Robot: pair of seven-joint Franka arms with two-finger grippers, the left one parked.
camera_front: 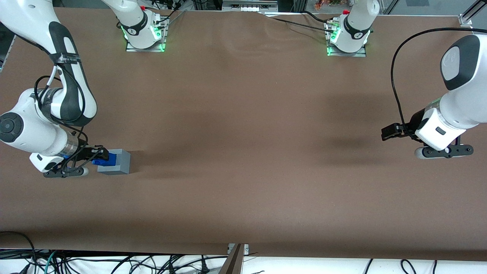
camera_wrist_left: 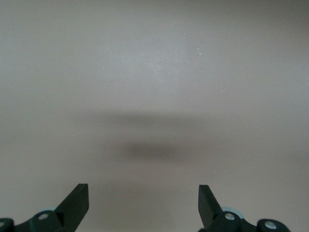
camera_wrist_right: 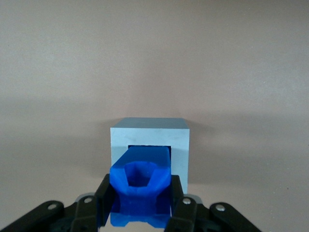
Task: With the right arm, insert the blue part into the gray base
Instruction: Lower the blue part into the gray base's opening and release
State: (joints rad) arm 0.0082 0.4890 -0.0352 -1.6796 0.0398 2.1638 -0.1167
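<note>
gripping blue part [camera_wrist_right: 141, 191], claw [camera_wrist_right: 140, 205] at gray base [camera_wrist_right: 149, 140]

The front camera looked steeply down from above the table's [camera_front: 243, 125] near edge, taking in nearly the whole brown top, with both arm mounts along the edge farthest from it. The right wrist camera sat close above the gripper [camera_wrist_right: 142, 205], facing out past its fingers at the blue part [camera_wrist_right: 141, 186] and gray base [camera_wrist_right: 149, 140] from very near. The front camera caught that same gripper [camera_front: 99, 154], blue part [camera_front: 103, 160] and gray base [camera_front: 116, 161] toward the working arm's end of the table. The left wrist camera faced bare tabletop [camera_wrist_left: 154, 72] at close range.
</note>
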